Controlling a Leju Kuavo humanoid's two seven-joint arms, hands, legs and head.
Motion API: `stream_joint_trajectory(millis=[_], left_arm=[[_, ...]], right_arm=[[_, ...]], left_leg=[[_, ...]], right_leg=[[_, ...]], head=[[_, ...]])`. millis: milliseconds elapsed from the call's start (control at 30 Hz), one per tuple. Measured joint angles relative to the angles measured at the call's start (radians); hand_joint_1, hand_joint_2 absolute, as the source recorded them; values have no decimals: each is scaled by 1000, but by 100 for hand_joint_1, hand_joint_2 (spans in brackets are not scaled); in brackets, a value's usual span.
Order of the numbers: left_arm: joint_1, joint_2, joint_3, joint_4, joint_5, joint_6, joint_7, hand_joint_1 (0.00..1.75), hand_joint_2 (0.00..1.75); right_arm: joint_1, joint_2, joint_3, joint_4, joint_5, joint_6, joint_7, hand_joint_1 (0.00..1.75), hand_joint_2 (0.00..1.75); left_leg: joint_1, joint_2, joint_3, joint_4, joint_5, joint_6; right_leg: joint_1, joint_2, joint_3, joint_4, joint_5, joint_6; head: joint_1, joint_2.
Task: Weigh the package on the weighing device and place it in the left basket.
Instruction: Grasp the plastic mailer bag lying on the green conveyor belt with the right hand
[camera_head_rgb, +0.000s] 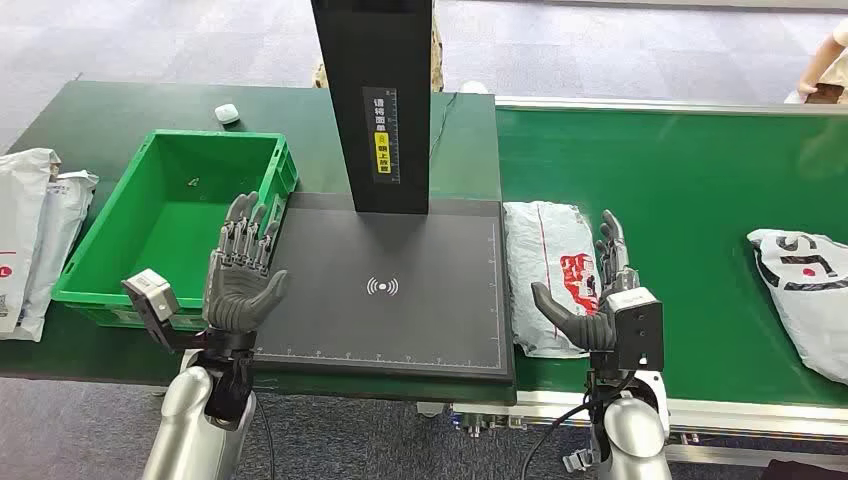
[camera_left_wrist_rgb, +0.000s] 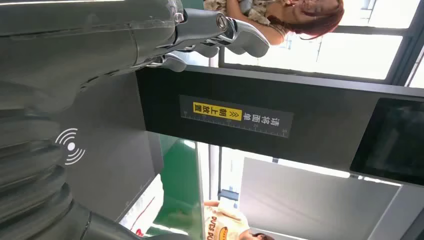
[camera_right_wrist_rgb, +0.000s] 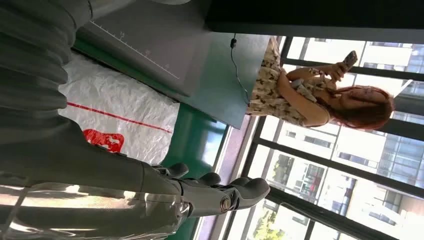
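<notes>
Green felt-like covering over the worktop (camera_head_rgb: 90, 120) and the conveyor belt (camera_head_rgb: 700, 170) running off to the right. Dark grey weighing device (camera_head_rgb: 400, 300) set centrally on the worktop, flat platform with white ruled edges and a wireless mark, black upright column (camera_head_rgb: 380, 100) at its rear carrying a yellow label. Green plastic basket (camera_head_rgb: 80, 270) just left of the platform, touching its edge. White package (camera_head_rgb: 545, 270) with red print lying flat on the belt, just beside the platform's right edge. Left hand (camera_head_rgb: 240, 275) released, fingers spread, raised over the platform's left margin, holding nothing. Right hand (camera_head_rgb: 592, 290) likewise released, fingers extended, palm turned toward the package, over its right side; contact not discernible. More white parcels (camera_head_rgb: 35, 235) at worktop's far left, another bag (camera_head_rgb: 805, 290) on the belt at right. Small white object (camera_head_rgb: 227, 114) behind the basket. Grey carpet (camera_head_rgb: 150, 40) beyond; tall windows (camera_right_wrist_rgb: 350, 165) and a standing person (camera_right_wrist_rgb: 310, 95) in right wrist view.
</notes>
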Motion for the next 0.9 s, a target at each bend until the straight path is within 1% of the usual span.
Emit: stream_joint_trajectory(millis=[67,133,167,233,300,367,433,533,633,700,800,900], left_arm=[[0,0,0,0,0,0,0,0,175],[0,0,0,0,-1,0,0,0,175],[0,0,0,0,-2,0,1,0,175],[2,0,0,0,-6,-1,4,0,175],[4,0,0,-1,-12,-4,10,0,175],[5,0,0,-1,-16,-7,17,0,175],[4,0,-1,-1,-16,-9,22,0,175],[3,0,-3,-1,-13,-13,24,0,175],[2,1,-4,-1,-7,-15,24,0,175],[2,2,-4,-1,-6,-15,24,0,175],[2,3,-5,-1,-2,-15,24,0,175],[-2,4,-7,0,1,-15,25,0,175]], right_arm=[[0,0,-1,0,8,-4,4,0,175],[-1,0,-3,1,47,-27,36,0,175],[-2,0,-7,2,81,-49,69,0,175],[-12,0,-25,18,174,-100,161,0,175],[-33,-4,-59,58,261,-130,248,0,175],[-64,-14,-102,115,331,-137,310,0,175],[-103,-31,-145,182,398,-138,351,0,175],[-166,-63,-198,290,468,-132,385,0,175],[-221,-94,-233,387,480,-116,387,0,175],[-252,-108,-244,441,484,-106,393,0,175],[-294,-124,-250,520,498,-83,433,0,175],[-329,-139,-250,600,502,-29,474,0,175]], left_leg=[[0,0,0,0,0,0],[0,0,0,0,0,0],[0,0,0,0,0,0],[0,0,0,0,0,0],[0,0,0,0,0,0],[0,0,0,0,0,0],[0,0,0,0,0,0],[0,0,0,1,0,1],[0,0,0,1,0,1],[0,0,0,1,0,1],[0,0,0,1,0,1],[0,0,0,1,0,1]], right_leg=[[0,0,0,0,0,0],[0,0,0,0,0,0],[0,0,0,0,0,0],[0,0,0,0,0,0],[0,0,0,0,0,0],[-1,0,0,0,0,0],[-1,0,0,0,1,1],[-1,0,0,0,1,1],[-1,0,0,0,1,1],[-1,0,0,0,1,1],[0,0,0,0,1,1],[0,0,0,0,1,1]], head=[[0,0],[0,0],[0,0],[0,0],[0,0],[0,0],[0,0],[0,0],[0,0],[0,0],[0,0],[0,0]])
